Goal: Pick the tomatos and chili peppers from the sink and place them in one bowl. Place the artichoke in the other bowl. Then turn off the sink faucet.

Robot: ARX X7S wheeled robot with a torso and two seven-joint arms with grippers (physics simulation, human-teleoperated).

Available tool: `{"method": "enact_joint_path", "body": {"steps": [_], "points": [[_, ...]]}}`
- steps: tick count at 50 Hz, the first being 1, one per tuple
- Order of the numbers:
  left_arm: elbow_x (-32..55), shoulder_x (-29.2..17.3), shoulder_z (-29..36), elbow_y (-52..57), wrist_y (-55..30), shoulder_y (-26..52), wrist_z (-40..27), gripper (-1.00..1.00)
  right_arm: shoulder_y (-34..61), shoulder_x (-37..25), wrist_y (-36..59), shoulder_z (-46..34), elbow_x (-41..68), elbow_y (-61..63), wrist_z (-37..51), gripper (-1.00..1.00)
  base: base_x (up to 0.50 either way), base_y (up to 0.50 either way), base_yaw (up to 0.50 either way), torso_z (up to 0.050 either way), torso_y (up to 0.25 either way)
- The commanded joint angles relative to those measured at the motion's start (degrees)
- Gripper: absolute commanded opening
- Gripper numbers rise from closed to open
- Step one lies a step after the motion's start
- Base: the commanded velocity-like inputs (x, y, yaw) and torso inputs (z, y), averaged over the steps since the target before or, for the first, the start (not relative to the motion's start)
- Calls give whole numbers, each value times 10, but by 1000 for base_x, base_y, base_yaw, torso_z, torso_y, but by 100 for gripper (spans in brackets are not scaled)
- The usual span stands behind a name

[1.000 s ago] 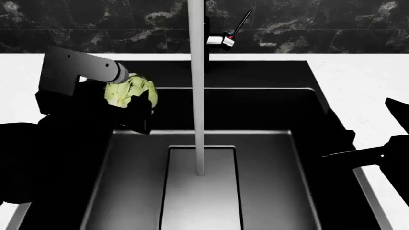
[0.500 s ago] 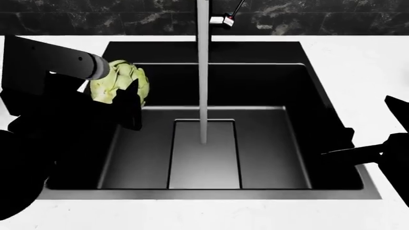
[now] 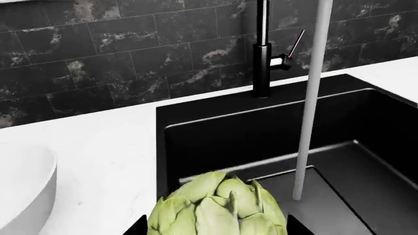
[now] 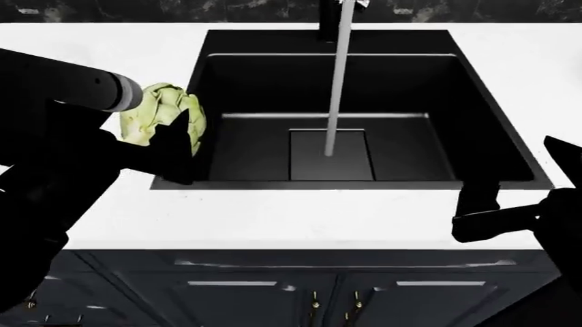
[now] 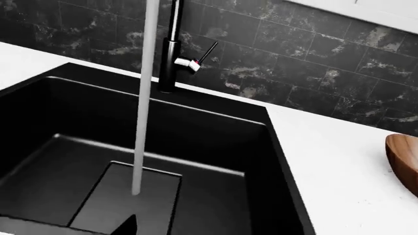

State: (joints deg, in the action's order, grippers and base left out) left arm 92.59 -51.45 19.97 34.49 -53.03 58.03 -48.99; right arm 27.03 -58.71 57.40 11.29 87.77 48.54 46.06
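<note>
The pale green artichoke (image 4: 162, 112) hangs over the left rim of the black sink (image 4: 491, 109), with my left gripper (image 4: 173, 136) shut on it. The left wrist view shows the artichoke (image 3: 219, 208) between two dark fingertips, and the white bowl (image 3: 19, 186) stands on the counter beside it. My right gripper (image 4: 478, 208) is open and holds nothing at the sink's front right corner. Water (image 4: 337, 88) runs from the sink faucet (image 5: 171, 49) onto the floor panel. The wooden bowl's rim (image 5: 404, 159) shows right of the sink. No tomatos or chili peppers are in view.
White counter (image 4: 272, 218) surrounds the basin. Dark cabinet drawers (image 4: 291, 286) lie below its front edge. A black marble tile wall (image 3: 98, 58) stands behind the faucet, whose thin lever (image 3: 295, 44) is tilted up.
The head view has pulled back, bringing the counter front and cabinets into sight. My left gripper has carried the artichoke from inside the sink toward its left rim. The right gripper has kept its pose.
</note>
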Motion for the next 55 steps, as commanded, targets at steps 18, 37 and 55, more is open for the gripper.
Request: {"method": "enact_joint_path", "body": {"steps": [18,37,55], "points": [[-6,5,-5,6,22,-5,-2,-100,6,0,1,-8,-9,-6,1,100,-310,500,0,1,0],[-6,-1,-8,2,26,-7,5,-100,16,-4,6,-22,-19,-6,4,100,-15,500,0,1,0],[-13,11,-1,-5,28,-3,1,-100,4,-4,0,-17,-27,-6,-2,100,-1,500,0,0,0]]}}
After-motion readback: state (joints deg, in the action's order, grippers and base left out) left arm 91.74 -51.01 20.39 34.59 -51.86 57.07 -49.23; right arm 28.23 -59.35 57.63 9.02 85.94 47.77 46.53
